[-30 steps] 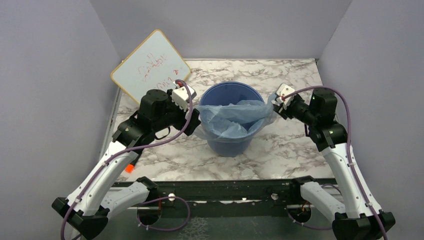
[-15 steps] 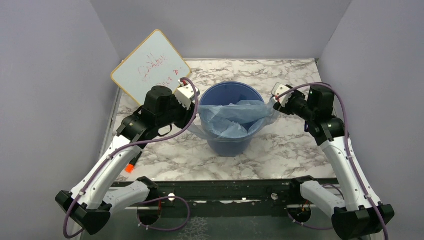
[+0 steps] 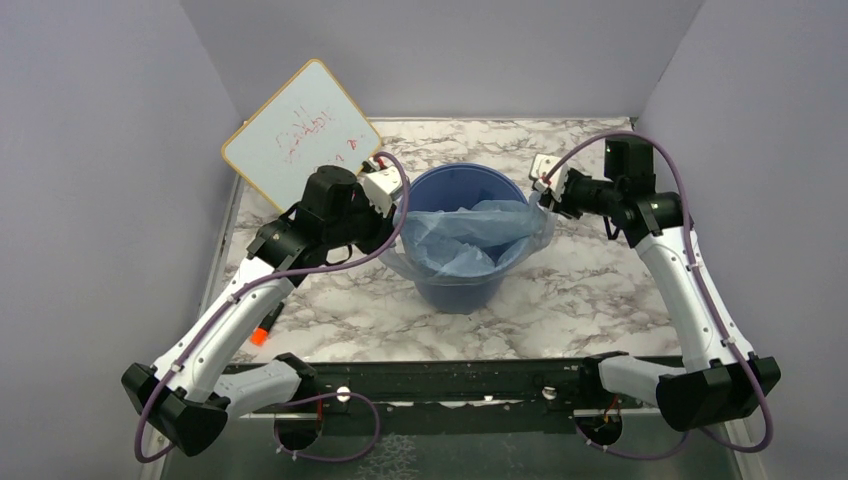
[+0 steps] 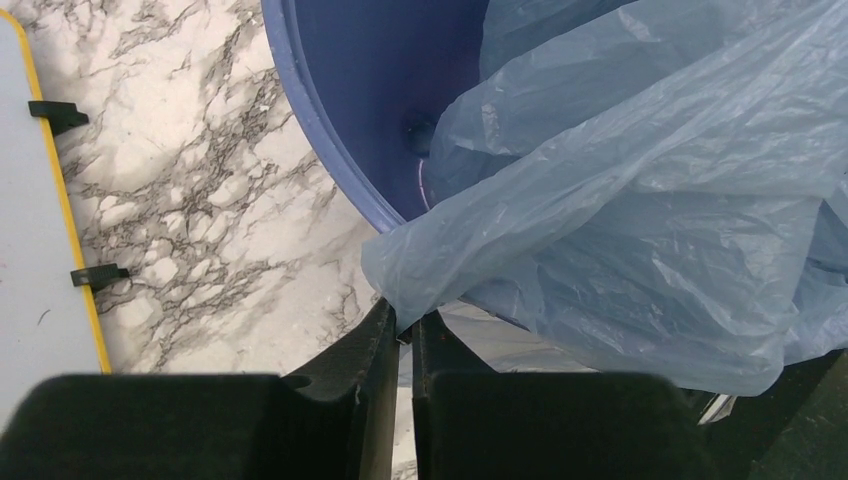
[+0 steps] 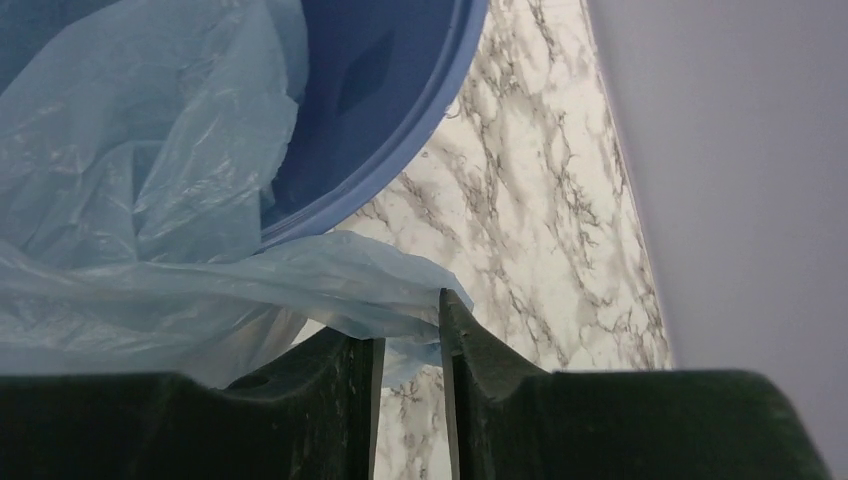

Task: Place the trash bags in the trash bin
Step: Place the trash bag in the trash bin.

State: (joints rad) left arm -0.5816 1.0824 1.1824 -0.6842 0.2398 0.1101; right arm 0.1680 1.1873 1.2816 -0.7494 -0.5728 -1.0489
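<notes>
The thin translucent light-blue plastic bag (image 3: 465,240) sits in the mouth of the round blue plastic bucket (image 3: 455,290), mid marble counter (image 3: 580,290), w/ its edges spilling over the rim on both sides. L gripper (image 4: 403,322) is nearly shut, pinching the bag's corner just outside the rim. R gripper (image 5: 412,325) is narrowly apart w/ the bag's edge between its fingers; can't tell if it's clamped. White board w/ red writing (image 3: 300,130) is at back left.

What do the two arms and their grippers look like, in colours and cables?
The left arm and right arm have white shells with black joints and bases; a purple cable runs along each. The left gripper and right gripper have black, flat fingers.
</notes>
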